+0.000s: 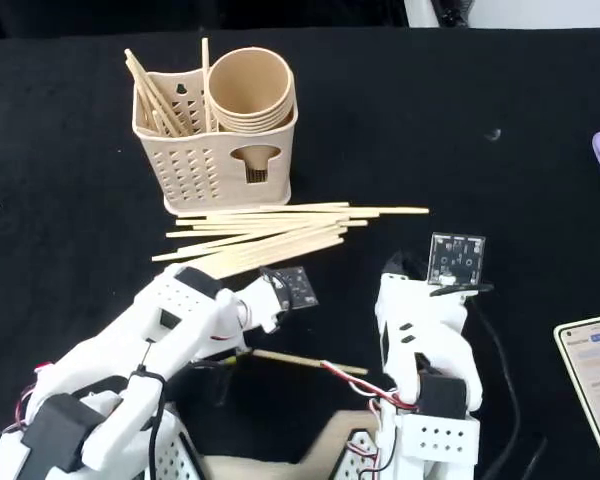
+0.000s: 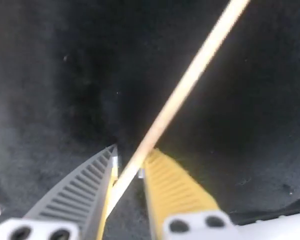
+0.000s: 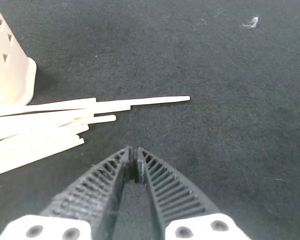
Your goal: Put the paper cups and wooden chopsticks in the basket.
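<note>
My left pincer (image 2: 131, 159) is narrow, still closing around a single chopstick (image 2: 182, 87). The stick sits between my grey finger (image 2: 85, 190) and my yellow finger (image 2: 175, 185). It slants out well past their tips over the black cloth (image 2: 55, 75). From above, it pokes out from under my left arm (image 1: 180, 320) and points across toward my right arm (image 1: 425, 330), ending near that arm's base.

My right pincer (image 3: 134, 156) is pinched together, its two black fingers meeting at the tips with nothing between them. Ahead of it and off to one side lie the loose chopsticks (image 3: 35, 130), flat on the cloth and roughly parallel. One long stick reaches farther than the others, across the line straight ahead of the tips, but it stays apart from them. Beyond that pile, farther from the pincer, stands the basket (image 3: 7, 65), and the nearest sticks lie just beside its foot.

Seen from above, the pile lies between both my pincers and the basket. The cups (image 1: 250, 85) are stacked inside one compartment, the one on my right pincer's side. The other compartment holds standing chopsticks (image 1: 158, 100) that lean against its walls. A phone (image 1: 590, 385) lies on the cloth out past my right arm, well apart from either pincer.
</note>
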Controlling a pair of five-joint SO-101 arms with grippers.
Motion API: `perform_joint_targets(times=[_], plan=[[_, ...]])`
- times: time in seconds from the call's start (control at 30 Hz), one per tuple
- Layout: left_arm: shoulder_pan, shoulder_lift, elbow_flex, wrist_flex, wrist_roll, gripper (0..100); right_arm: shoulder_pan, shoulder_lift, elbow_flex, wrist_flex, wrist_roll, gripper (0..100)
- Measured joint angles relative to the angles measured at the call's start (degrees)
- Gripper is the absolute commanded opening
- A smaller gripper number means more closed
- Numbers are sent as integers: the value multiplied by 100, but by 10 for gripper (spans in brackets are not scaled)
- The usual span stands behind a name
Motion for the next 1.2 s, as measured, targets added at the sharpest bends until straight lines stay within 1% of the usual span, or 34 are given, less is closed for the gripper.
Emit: perform_joint_targets(times=[0.1,0.17,0.4,0.47,0.6,0.8,0.87,0.97,1.13,1.2], plan=[[9,62,-79,62,-9,31,0,0,0,0,0,15],[9,79,-264,299,-9,31,0,0,0,0,0,15],[0,88,-1530,1952,-9,31,0,0,0,0,0,15],[-9,88,-1820,2171,-9,31,0,0,0,0,0,15],[-62,97,-2092,2277,-9,31,0,0,0,0,0,15],[-62,97,-2136,2409,-9,31,0,0,0,0,0,15],[70,97,-2136,2576,-9,31,0,0,0,0,0,15],[352,97,-2013,2611,9,31,0,0,0,0,0,15],[747,97,-1969,2611,387,36,0,0,0,0,0,15],[949,97,-1969,2611,431,37,0,0,0,0,0,15]])
